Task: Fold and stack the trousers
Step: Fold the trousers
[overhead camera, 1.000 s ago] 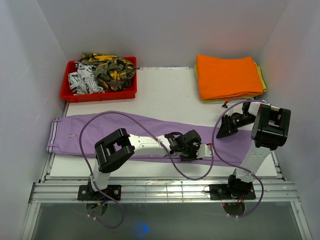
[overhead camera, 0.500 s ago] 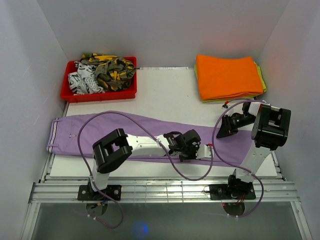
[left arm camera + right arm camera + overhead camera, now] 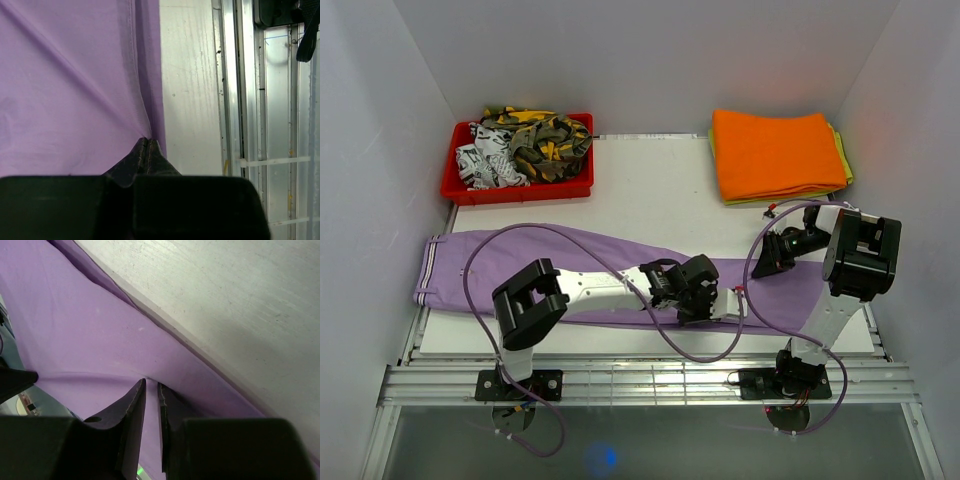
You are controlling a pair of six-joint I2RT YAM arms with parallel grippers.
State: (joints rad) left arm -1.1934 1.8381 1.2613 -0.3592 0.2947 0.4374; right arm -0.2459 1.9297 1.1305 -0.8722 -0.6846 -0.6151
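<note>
Since both grippers are pinching cloth, we judge that the trousers are still being straightened and smoothed flat. The trousers lie flat along the near edge of the table, with the waistband at the left edge and the legs reaching toward the right edge.

The left gripper is closed tight on the near side of the trousers, about midway along. The right gripper stands narrow with a small ridge of purple fabric caught between its tips, on the far side of the legs near the right edge.

Next, we think, the right should stay at the leg end while the left moves its hold toward the far side of the table, keeping the cloth taut.

From above we see the whole garment and both arms, but not how the jaws stand. The wrist views supply that. On the left, creases run into the closed tips beside bare table and the metal rail. On the right, we see the slim gap and the fabric's far edge.
</note>
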